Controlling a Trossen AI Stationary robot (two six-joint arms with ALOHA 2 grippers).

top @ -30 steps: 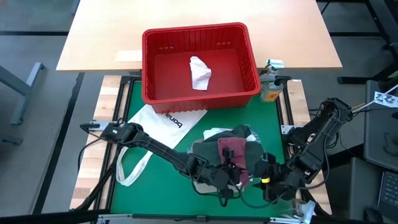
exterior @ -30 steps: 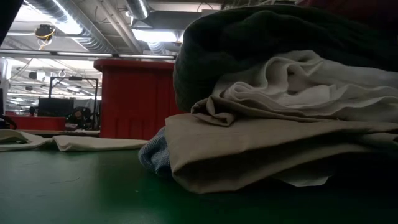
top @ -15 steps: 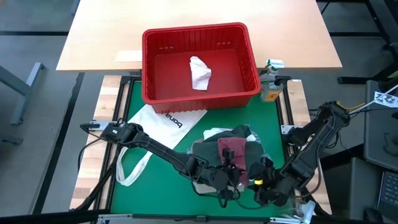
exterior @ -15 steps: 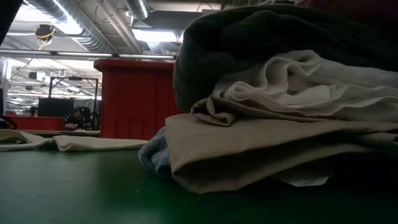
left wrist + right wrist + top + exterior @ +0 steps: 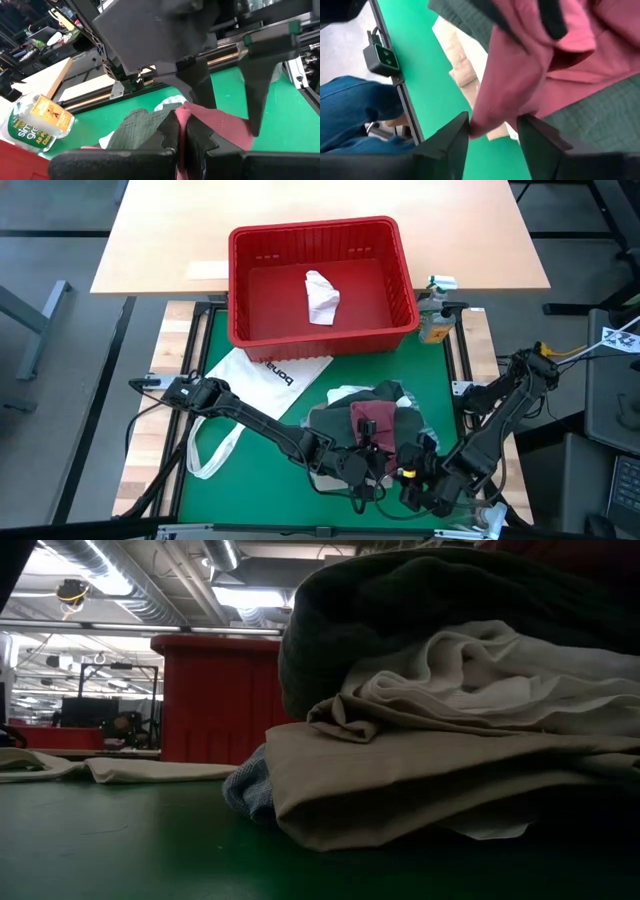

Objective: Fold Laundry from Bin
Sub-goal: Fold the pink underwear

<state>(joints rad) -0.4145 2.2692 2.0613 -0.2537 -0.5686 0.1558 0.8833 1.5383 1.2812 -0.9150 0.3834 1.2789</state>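
Observation:
The red bin point(image 5: 320, 330) stands at the table's far side with one white piece point(image 5: 321, 296) on its floor. Near the table's front lies a pile: a dark green-grey top point(image 5: 450, 610) on a white shirt point(image 5: 480, 680), a tan shirt point(image 5: 420, 780) and blue-striped cloth point(image 5: 245, 790). Over the pile my left gripper point(image 5: 368, 452) is shut on a maroon piece point(image 5: 374, 420). My right gripper point(image 5: 492, 137) is open just to its right, its fingers on either side of the maroon piece's hanging corner point(image 5: 481, 125). My left gripper pinches the maroon piece at its edge point(image 5: 183, 116) between its two fingers, coming in slanting down from the table's left. The cloth drapes slack from the fingers onto the dark green-grey top point(image 5: 137, 127). Whether my right gripper's fingers point(image 5: 456, 140) touch the hanging corner, I cannot tell.
A white tote bag point(image 5: 265, 375) with long straps lies on the green mat point(image 5: 440, 380) to the left of the pile. A small bottle point(image 5: 437, 320) stands at the mat's far right corner. A person in blue jeans point(image 5: 350, 105) stands at the table's near edge.
My right gripper has gone down and toward the table's left, closer to my left gripper and the maroon piece, and has rolled at the wrist. The pile has kept still.

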